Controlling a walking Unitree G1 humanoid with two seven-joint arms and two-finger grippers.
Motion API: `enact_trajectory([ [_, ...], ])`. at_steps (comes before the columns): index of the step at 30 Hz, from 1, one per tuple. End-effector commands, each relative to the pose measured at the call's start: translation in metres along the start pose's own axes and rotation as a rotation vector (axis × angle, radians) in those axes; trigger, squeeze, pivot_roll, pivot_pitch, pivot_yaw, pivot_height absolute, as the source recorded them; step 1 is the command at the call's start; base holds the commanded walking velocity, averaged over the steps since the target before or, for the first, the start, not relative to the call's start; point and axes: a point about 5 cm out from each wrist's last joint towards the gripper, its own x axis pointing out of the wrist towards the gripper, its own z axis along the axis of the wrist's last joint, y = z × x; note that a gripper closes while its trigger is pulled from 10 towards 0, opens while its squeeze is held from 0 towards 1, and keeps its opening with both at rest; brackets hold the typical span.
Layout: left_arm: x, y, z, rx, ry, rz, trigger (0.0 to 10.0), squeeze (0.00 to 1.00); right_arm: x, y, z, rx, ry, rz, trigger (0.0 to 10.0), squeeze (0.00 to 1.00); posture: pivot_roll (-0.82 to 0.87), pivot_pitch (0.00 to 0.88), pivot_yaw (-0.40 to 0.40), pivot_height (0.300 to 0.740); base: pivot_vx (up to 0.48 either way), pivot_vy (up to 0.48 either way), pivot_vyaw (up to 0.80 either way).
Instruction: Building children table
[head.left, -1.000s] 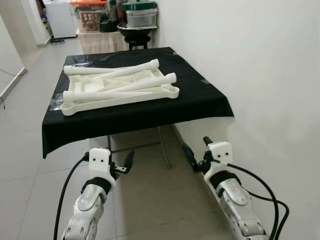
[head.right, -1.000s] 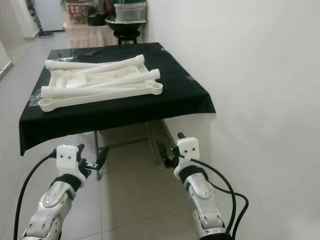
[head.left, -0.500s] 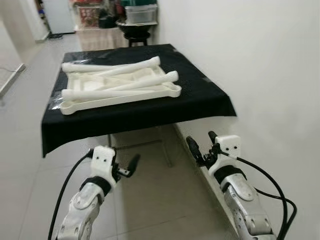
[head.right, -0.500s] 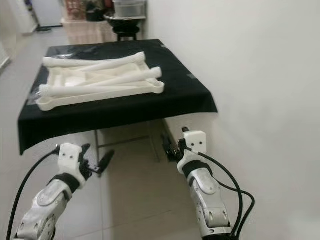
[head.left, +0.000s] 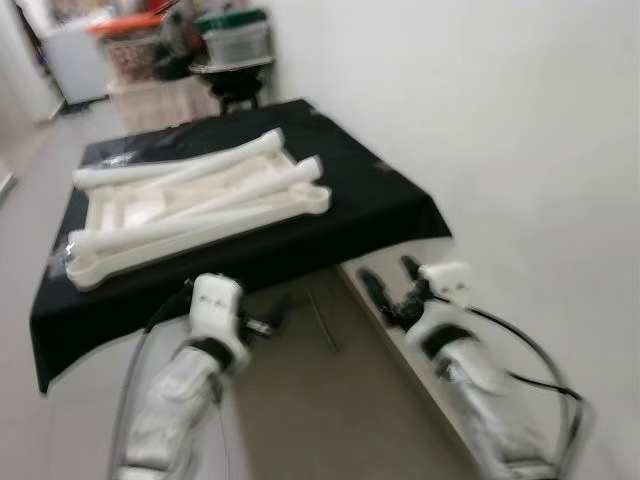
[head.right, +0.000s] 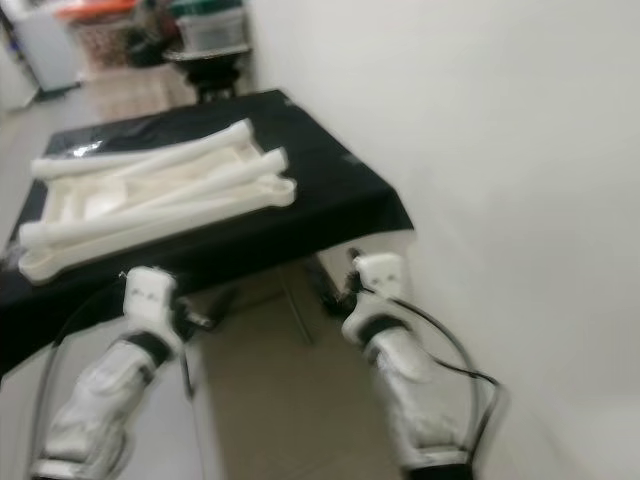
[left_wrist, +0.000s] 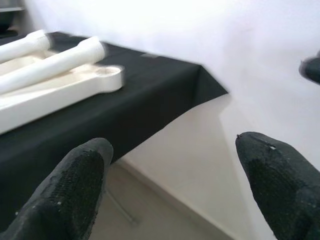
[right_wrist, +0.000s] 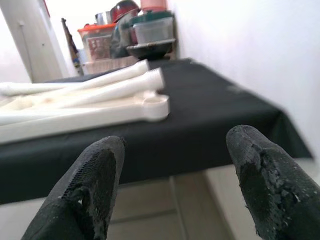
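Note:
A white plastic tabletop panel (head.left: 120, 255) lies upside down on a table draped in black cloth (head.left: 385, 195). Several white tube legs (head.left: 200, 205) rest loosely across the panel. Its rounded corner (right_wrist: 156, 106) and two leg ends (right_wrist: 150, 77) face my right gripper (right_wrist: 175, 175), which is open and higher than the cloth's front edge. My left gripper (left_wrist: 170, 185) is also open, higher than the table top and in front of the hanging cloth, with the panel's corner (left_wrist: 107, 80) ahead. Both arms are before the table; the left gripper (head.left: 268, 322) and right gripper (head.left: 390, 280) hold nothing.
A white wall (head.left: 500, 120) runs close along the table's right side. Lidded storage boxes (head.left: 232, 38) and a black stool (head.left: 238, 88) stand behind the table. A thin metal table leg (head.left: 322, 320) shows under the cloth. Tiled floor (head.left: 300, 420) lies below my arms.
The whole picture has shifted, tilted and blurred, so the camera has moved and the table looks nearer. Both grippers now stand closer to the cloth's front edge, still open.

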Motion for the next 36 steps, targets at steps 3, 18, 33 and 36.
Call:
enact_trajectory([
  [3, -0.006, 0.013, -0.003, 0.013, 0.027, 0.045, 10.0, 0.0, 0.006, 0.02, 0.002, 0.025, -0.009, 0.089, 10.0, 0.0, -0.15, 0.0, 0.01, 0.74, 0.304, 0.0, 0.0],
  [18, -0.01, 0.023, -0.007, -0.031, 0.055, 0.136, 10.0, 0.0, 0.006, 0.032, 0.0, -0.006, 0.025, 0.215, 10.0, 0.0, -0.14, 0.0, 0.006, 0.74, 0.288, 0.0, 0.5],
  [33, -0.008, 0.024, -0.003, -0.034, 0.055, 0.145, 10.0, 0.0, 0.01, 0.028, 0.003, 0.023, 0.022, 0.191, 10.0, 0.0, -0.14, 0.0, 0.002, 0.74, 0.254, 0.0, 0.11],
  [36, -0.007, 0.024, -0.002, -0.037, 0.055, 0.145, 10.0, 0.0, 0.011, 0.029, 0.003, 0.023, 0.022, 0.197, 10.0, 0.0, -0.14, 0.0, 0.0, 0.74, 0.252, 0.0, 0.0],
])
